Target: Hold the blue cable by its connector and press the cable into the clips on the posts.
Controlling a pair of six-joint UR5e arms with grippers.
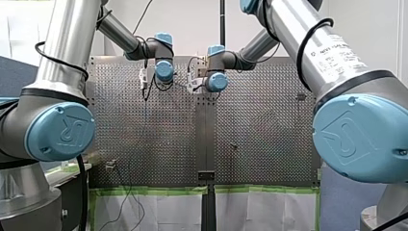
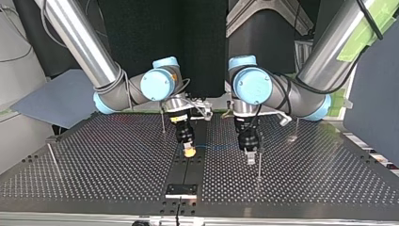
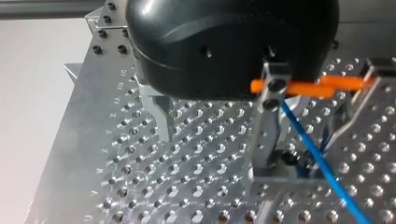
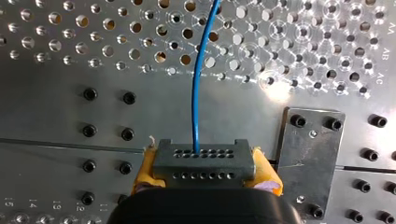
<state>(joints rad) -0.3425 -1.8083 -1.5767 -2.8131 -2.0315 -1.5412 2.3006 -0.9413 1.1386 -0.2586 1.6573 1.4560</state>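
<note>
**While the right gripper grips the connector, the cable runs to the left gripper's post**

Since the task needs the cable led by its end, the right gripper (image 4: 205,179) is shut on the grey connector (image 4: 203,156), with a yellow pad (image 4: 145,170) pressed to each side. Held this way, the connector's holed face points ahead and the blue cable (image 4: 198,84) leaves it straight, low over the table (image 4: 56,107). That grip probably lets the arm pull the line taut without pinching the wire.

In the top view the cable shows as a faint blue line from this gripper toward the left gripper (image 3: 229,121). The left gripper's metal fingers (image 3: 161,119) stand wide apart and hold nothing. A post (image 3: 267,130) rises beside them, with an orange piece (image 3: 299,87) at its head, likely the clip. The cable passes just beside the post's head and slopes down past its base. Whether it sits in the clip cannot be told. The open fingers beside the post look set to push the cable in.

There is bare table all round both grippers. A small plate (image 4: 310,154) lies just beside the right gripper. The other posts (image 2: 163,120) stand well apart, and the table's edges are far off. The post beside the left fingers is the one tight spot.
</note>
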